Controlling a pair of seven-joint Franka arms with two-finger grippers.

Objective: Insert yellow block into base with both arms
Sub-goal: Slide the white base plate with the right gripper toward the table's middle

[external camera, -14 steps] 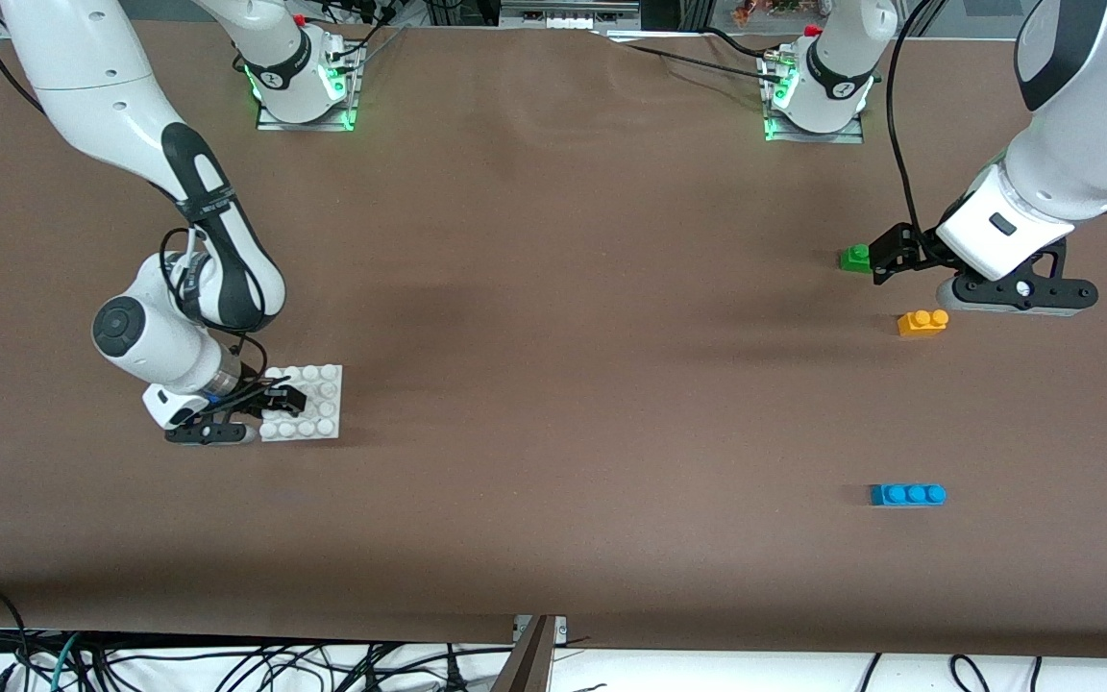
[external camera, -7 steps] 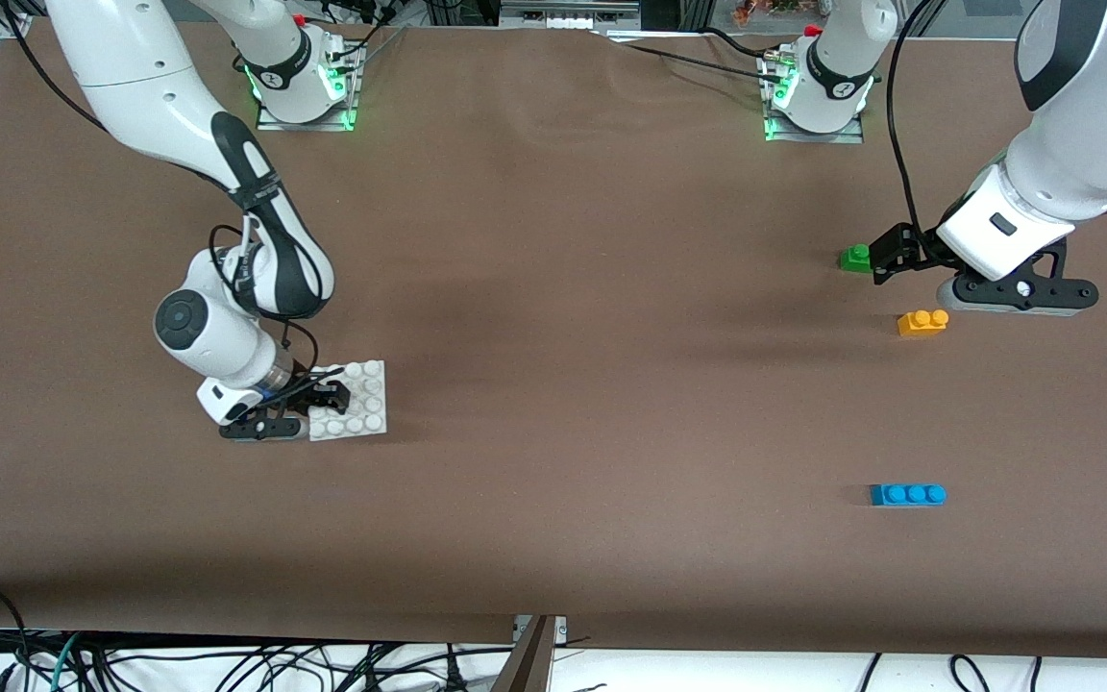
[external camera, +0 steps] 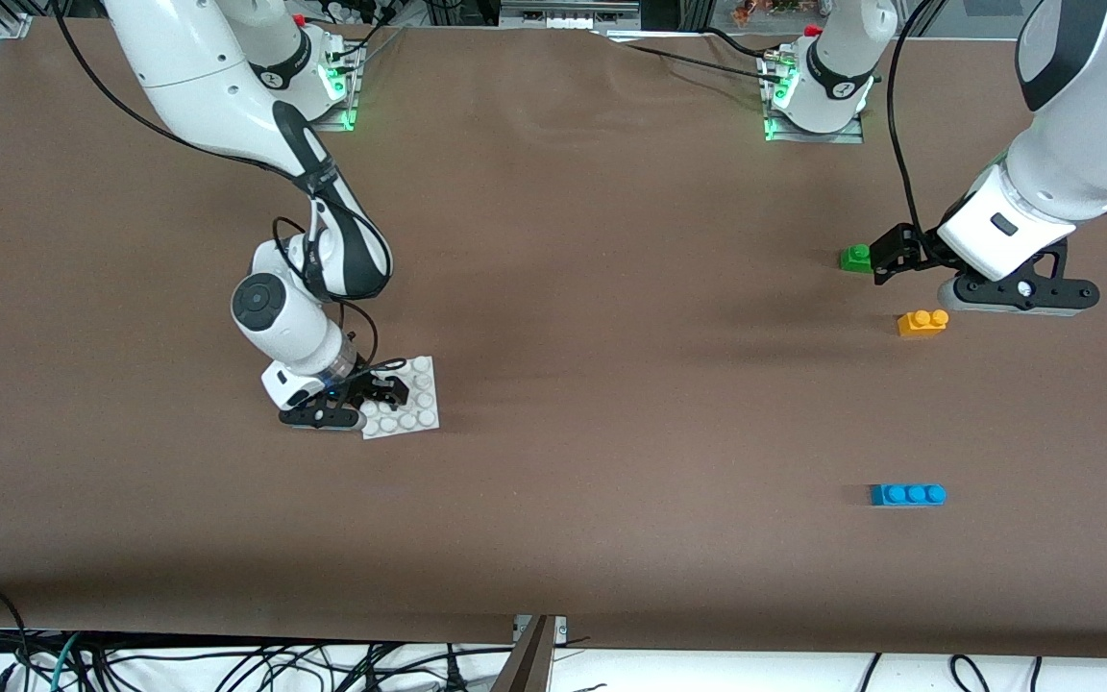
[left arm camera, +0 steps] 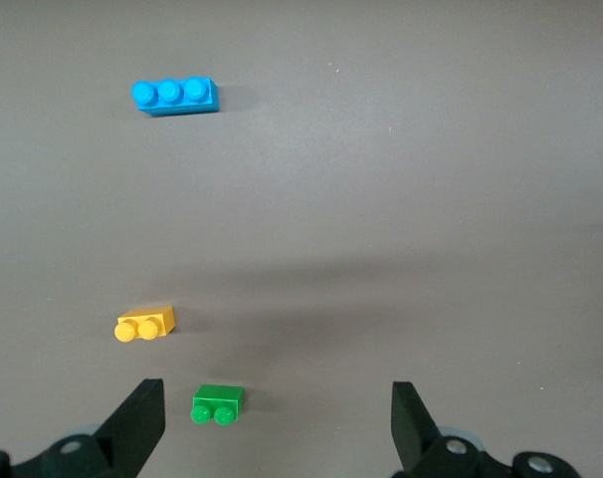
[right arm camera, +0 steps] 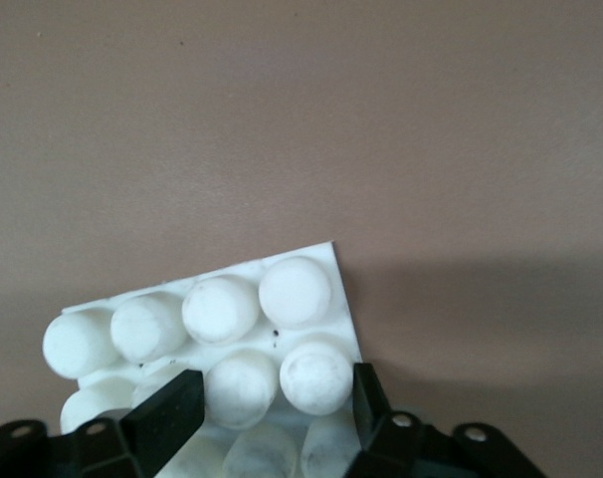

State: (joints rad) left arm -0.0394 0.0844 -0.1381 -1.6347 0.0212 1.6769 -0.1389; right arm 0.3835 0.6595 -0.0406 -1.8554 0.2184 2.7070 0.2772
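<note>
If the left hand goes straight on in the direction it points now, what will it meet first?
Most likely the green brick: in the left wrist view it lies on the table between the open fingers of the left hand. The yellow block sits just outside one finger. Depth is hard to judge, so it may touch bare table first.

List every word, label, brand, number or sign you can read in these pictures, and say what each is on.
No readable text anywhere.
The right arm has a small mark on its black section: too small to read.
The base, yellow block, green brick and blue brick carry no print that shows.
The brown table cover is plain.
</note>
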